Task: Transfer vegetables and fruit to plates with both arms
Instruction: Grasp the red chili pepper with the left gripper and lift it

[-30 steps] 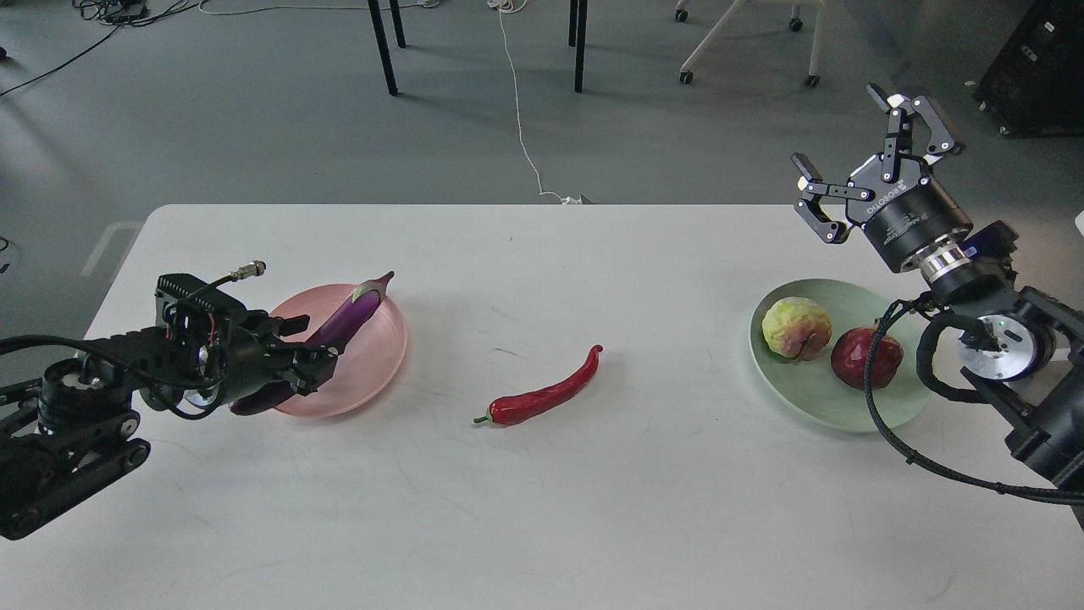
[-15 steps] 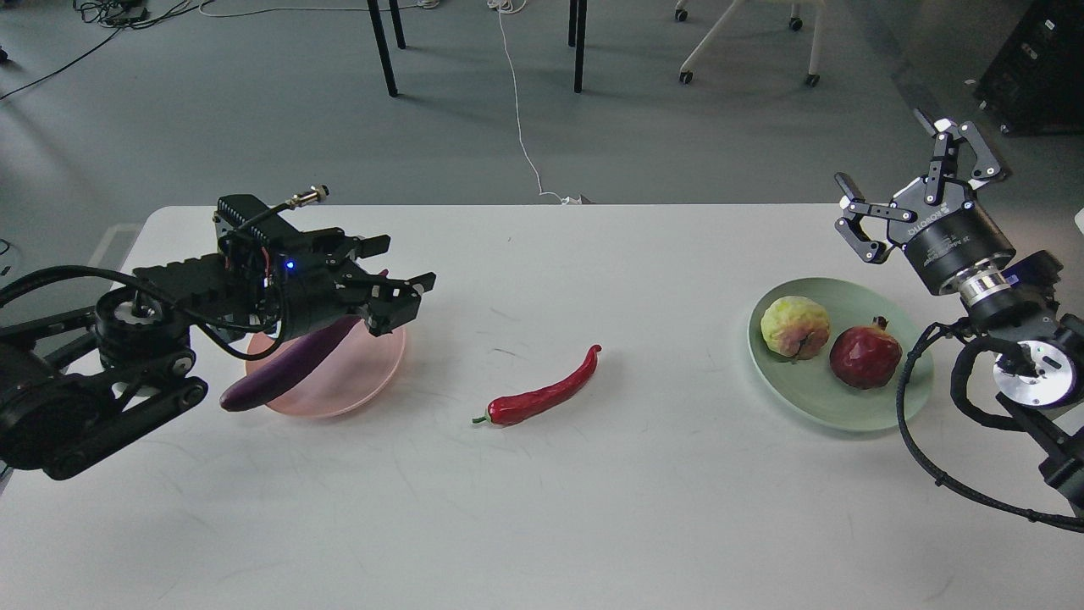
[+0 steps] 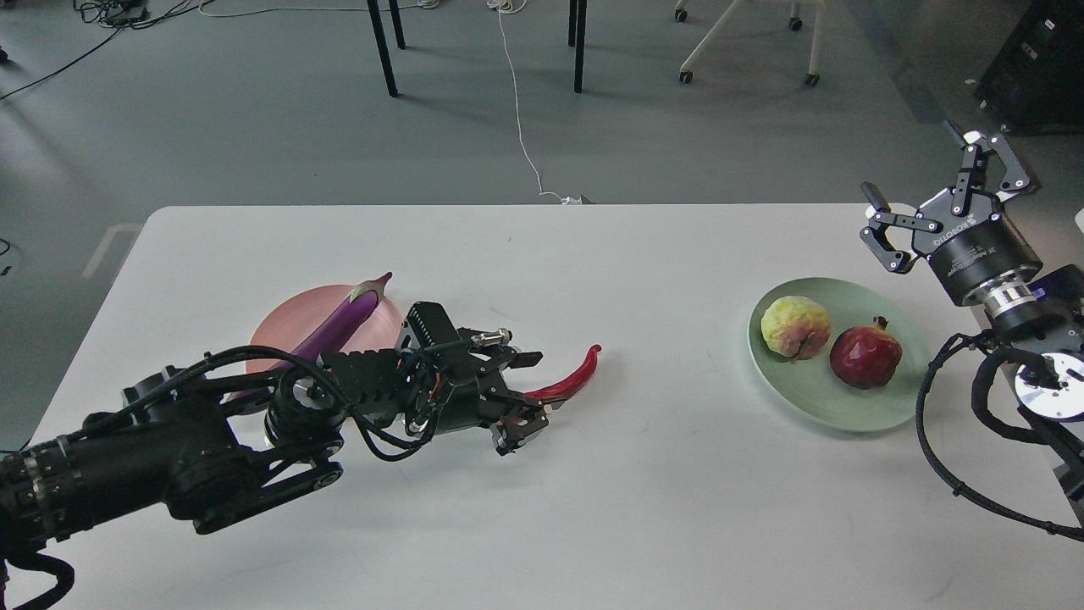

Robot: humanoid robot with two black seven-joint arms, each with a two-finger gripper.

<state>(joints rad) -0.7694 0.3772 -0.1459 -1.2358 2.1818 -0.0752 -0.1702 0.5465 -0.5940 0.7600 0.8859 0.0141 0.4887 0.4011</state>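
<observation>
The purple eggplant (image 3: 339,322) lies across the pale pink plate (image 3: 381,315), its lower end hidden behind my left arm. The red chili pepper (image 3: 569,379) lies on the table at mid-centre; its stem end is hidden by my left gripper (image 3: 527,398), which is open with its fingers spread over that end. The yellow-green bumpy fruit (image 3: 794,326) and the dark red pomegranate (image 3: 865,357) sit side by side in the pale green plate (image 3: 813,405). My right gripper (image 3: 940,199) is open and empty, raised beyond the green plate's far right.
The white table (image 3: 644,508) runs to a far edge behind both plates. Beyond it are grey floor, chair and table legs (image 3: 579,47) and a white cable (image 3: 518,110). My right arm's black cable (image 3: 940,474) loops just right of the green plate.
My left gripper has left the eggplant on the pink plate and swung right to the chili's stem end. My right gripper has drawn back to the right, away from the green plate.
</observation>
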